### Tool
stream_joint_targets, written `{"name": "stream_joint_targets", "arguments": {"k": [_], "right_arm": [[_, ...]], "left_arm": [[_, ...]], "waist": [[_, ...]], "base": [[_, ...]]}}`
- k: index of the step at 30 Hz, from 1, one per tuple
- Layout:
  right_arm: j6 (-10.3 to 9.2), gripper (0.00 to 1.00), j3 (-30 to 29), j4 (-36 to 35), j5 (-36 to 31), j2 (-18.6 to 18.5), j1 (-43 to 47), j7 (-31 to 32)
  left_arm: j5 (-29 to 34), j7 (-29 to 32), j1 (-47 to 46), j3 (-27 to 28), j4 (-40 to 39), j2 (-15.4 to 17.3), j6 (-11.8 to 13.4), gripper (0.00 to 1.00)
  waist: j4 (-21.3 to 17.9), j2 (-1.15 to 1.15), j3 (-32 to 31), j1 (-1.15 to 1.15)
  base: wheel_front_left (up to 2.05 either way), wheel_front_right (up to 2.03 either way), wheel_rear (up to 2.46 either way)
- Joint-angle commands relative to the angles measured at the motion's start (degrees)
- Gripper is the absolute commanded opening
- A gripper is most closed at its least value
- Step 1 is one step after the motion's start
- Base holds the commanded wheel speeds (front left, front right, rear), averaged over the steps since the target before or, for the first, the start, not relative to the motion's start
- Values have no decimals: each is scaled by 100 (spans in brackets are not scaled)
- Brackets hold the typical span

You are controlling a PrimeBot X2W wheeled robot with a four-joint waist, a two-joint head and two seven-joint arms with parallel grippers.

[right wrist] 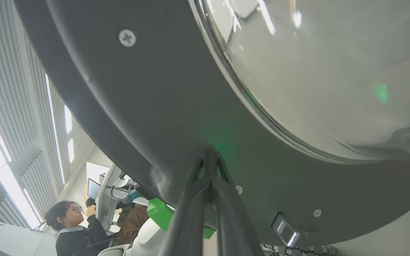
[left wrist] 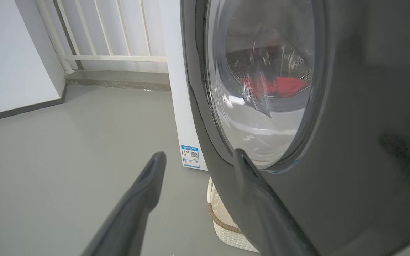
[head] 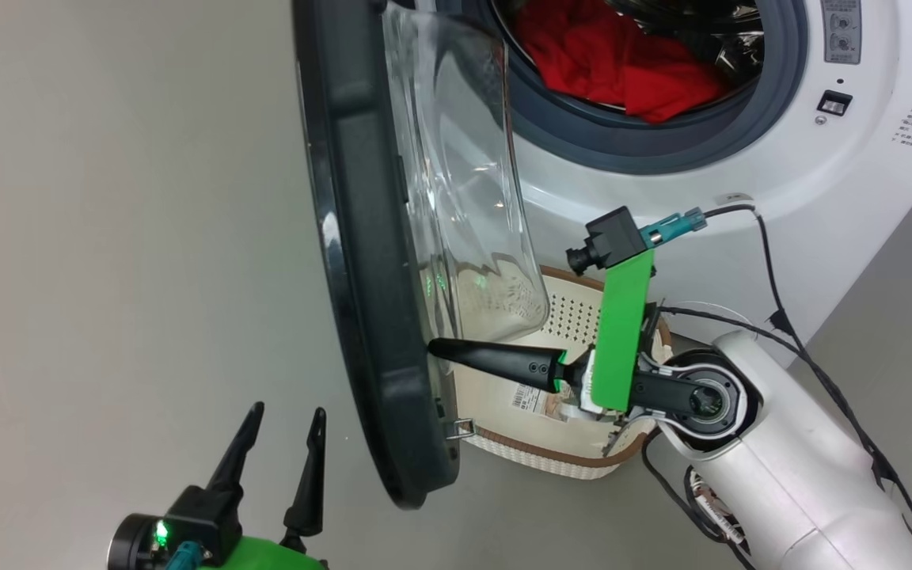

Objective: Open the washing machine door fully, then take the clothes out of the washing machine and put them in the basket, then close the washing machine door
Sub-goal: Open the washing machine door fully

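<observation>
The washing machine door (head: 361, 261) stands partly open, its black rim edge-on and its clear glass bowl (head: 464, 198) bulging toward the white washing machine (head: 741, 158). Red clothes (head: 622, 67) lie in the drum. My right gripper (head: 436, 348) is shut, its tips pressed against the door's inner rim (right wrist: 176, 117) just below the glass. The cream basket (head: 535, 443) sits on the floor behind that arm, under the door. My left gripper (head: 286, 419) is open and empty, on the outer side of the door (left wrist: 351, 142); through its window the clothes (left wrist: 279, 85) show.
Grey floor (head: 123, 237) spreads to the left of the door. Black cables (head: 780, 317) trail along my right forearm. A white railing (left wrist: 112, 35) and a wall stand beyond the machine's side. A person (right wrist: 73, 227) sits at a desk behind the door.
</observation>
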Motion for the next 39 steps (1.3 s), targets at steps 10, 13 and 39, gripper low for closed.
{"name": "stream_joint_targets", "arguments": {"k": [10, 13, 39], "right_arm": [[10, 9, 66, -95, -87, 168, 98, -37], [10, 65, 27, -72, -150, 82, 133, -138], [10, 100, 292, 301, -1453, -1496, 1037, -2814]], "left_arm": [[26, -70, -65, 302, -102, 94, 22, 100], [32, -70, -68, 340, -90, 94, 17, 100], [137, -70, -2, 769, -56, 94, -100, 100]], "waist": [[-66, 0, -28, 0], [-123, 0, -40, 0], [-629, 0, -161, 0]], "base": [[0, 0, 0], [0, 0, 0], [0, 0, 0]]}}
